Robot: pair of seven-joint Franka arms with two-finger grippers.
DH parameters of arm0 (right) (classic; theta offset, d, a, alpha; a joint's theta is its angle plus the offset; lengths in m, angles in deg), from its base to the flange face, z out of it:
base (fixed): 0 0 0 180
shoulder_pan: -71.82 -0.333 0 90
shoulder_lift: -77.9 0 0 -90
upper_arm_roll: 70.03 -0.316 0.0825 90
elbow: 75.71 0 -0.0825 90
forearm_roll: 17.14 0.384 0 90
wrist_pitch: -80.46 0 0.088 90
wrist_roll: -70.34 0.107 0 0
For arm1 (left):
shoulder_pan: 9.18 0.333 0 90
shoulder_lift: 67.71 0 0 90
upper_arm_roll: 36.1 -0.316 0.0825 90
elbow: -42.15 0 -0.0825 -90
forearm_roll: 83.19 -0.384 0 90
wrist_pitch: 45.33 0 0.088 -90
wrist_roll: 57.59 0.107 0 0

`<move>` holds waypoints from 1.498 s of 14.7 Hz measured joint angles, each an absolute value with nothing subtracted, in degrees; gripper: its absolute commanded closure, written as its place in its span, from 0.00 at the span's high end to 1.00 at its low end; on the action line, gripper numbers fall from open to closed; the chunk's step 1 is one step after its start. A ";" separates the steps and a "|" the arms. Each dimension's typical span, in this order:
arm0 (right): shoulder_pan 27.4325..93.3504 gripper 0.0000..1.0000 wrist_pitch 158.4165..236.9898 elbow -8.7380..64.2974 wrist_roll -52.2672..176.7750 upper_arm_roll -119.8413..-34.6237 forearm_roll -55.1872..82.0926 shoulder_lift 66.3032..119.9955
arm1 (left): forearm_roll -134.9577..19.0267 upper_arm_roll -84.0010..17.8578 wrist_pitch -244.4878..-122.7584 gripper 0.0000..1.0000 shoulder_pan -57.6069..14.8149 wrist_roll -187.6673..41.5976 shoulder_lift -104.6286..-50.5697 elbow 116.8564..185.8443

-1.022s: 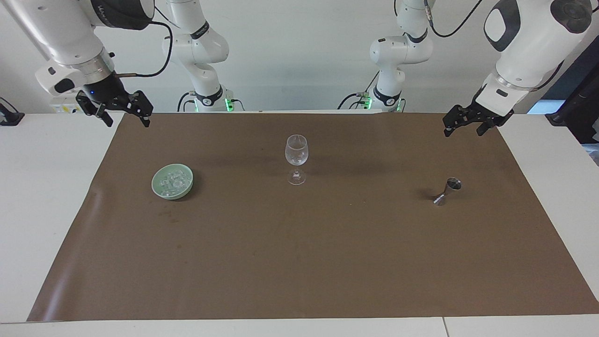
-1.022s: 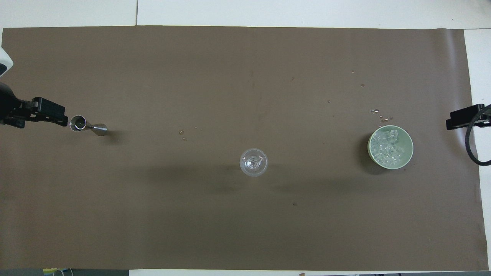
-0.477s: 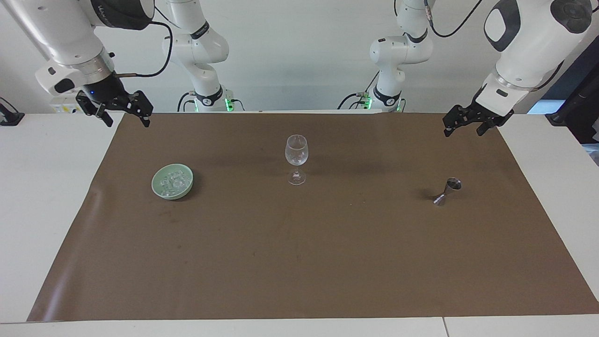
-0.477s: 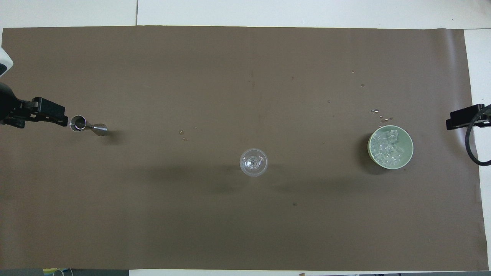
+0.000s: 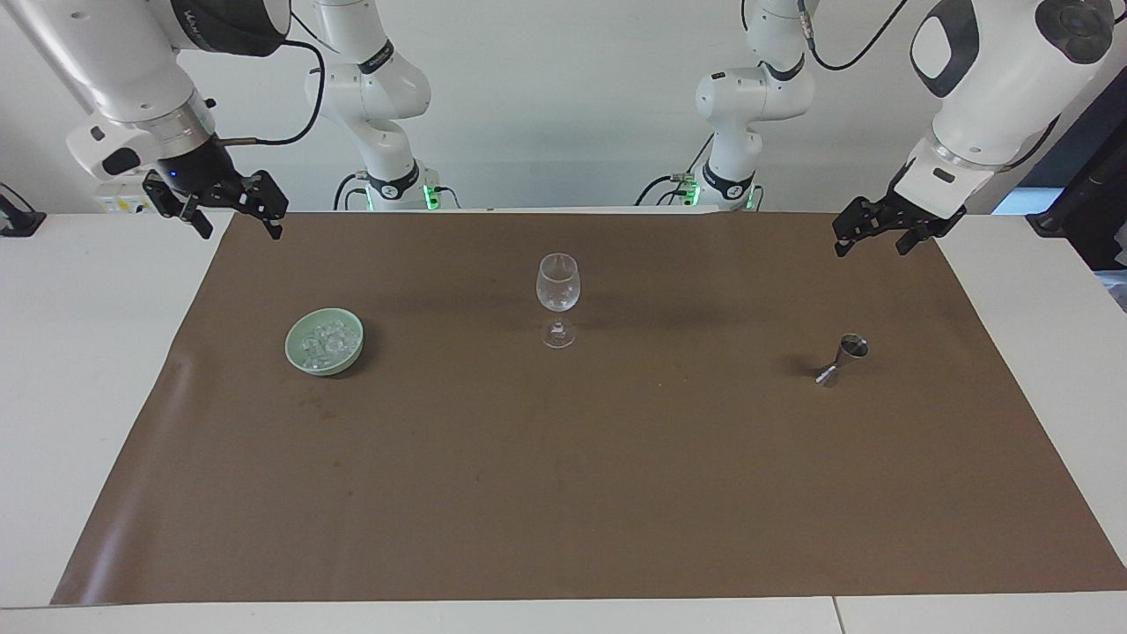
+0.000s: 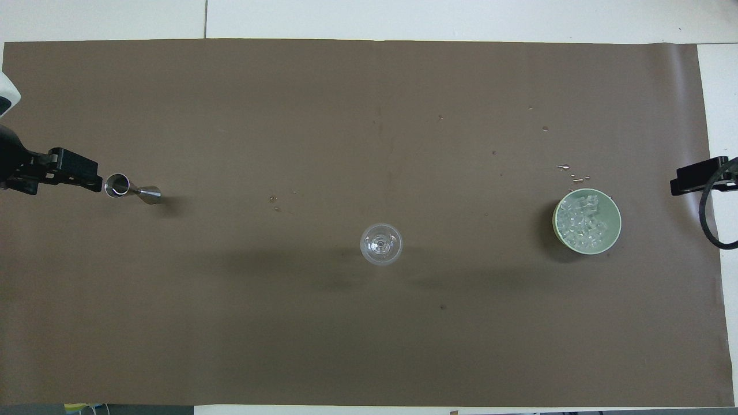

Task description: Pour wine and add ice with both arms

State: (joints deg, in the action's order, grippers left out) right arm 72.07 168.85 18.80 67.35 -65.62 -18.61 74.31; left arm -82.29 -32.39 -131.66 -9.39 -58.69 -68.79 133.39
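Observation:
A clear stemmed glass (image 5: 557, 286) stands upright in the middle of the brown mat; it also shows in the overhead view (image 6: 381, 244). Ice cubes (image 5: 323, 340) lie in a pale green bowl (image 5: 350, 357) toward the right arm's end, seen from above as ice (image 6: 585, 219) in the bowl (image 6: 614, 235). A small metal jigger (image 5: 843, 359) stands toward the left arm's end, and shows in the overhead view (image 6: 130, 188). My left gripper (image 5: 872, 246) hangs open and empty over the mat's left end. My right gripper (image 5: 239, 226) hangs open and empty over the mat's right end.
The brown mat (image 5: 563, 493) covers most of the white table (image 5: 79, 370). A few water drops (image 6: 568, 170) lie on the mat just farther from the robots than the bowl. In the overhead view the left gripper (image 6: 75, 173) shows beside the jigger, and the right gripper (image 6: 695, 176) beside the bowl.

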 measured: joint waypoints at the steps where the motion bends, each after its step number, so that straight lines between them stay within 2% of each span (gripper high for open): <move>1: 72.07 1.00 168.85 18.80 67.35 -65.62 -18.61 74.31 | -82.29 -32.39 -131.22 1.00 -9.39 -58.69 -68.79 133.39; 5: 72.07 1.00 168.85 18.80 67.35 -65.62 -18.61 74.31 | -81.77 -32.57 -130.36 1.00 -8.56 -60.15 -68.75 133.85; 10: 72.07 1.00 168.85 18.80 67.36 -65.62 -18.61 74.31 | -72.49 -33.17 -130.51 1.00 -1.67 -73.58 -69.63 136.66; 15: 72.07 1.00 168.85 18.81 67.35 -65.62 -18.61 74.31 | -63.42 -33.43 -135.32 1.00 5.23 -88.86 -77.80 136.92; 19: 72.07 1.00 168.85 18.81 67.35 -65.62 -18.61 74.31 | -53.79 -33.61 -140.86 1.00 10.58 -101.84 -85.44 134.40; 22: 72.07 1.00 168.85 18.83 67.35 -65.62 -18.61 74.31 | -49.60 -33.62 -143.71 1.00 12.23 -107.93 -89.05 133.98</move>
State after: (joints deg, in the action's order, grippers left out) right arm 72.07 168.85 18.83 67.35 -65.62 -18.61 74.31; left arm -49.60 -33.62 -143.71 12.23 -107.93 -89.05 133.98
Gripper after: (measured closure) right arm 0.000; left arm 0.000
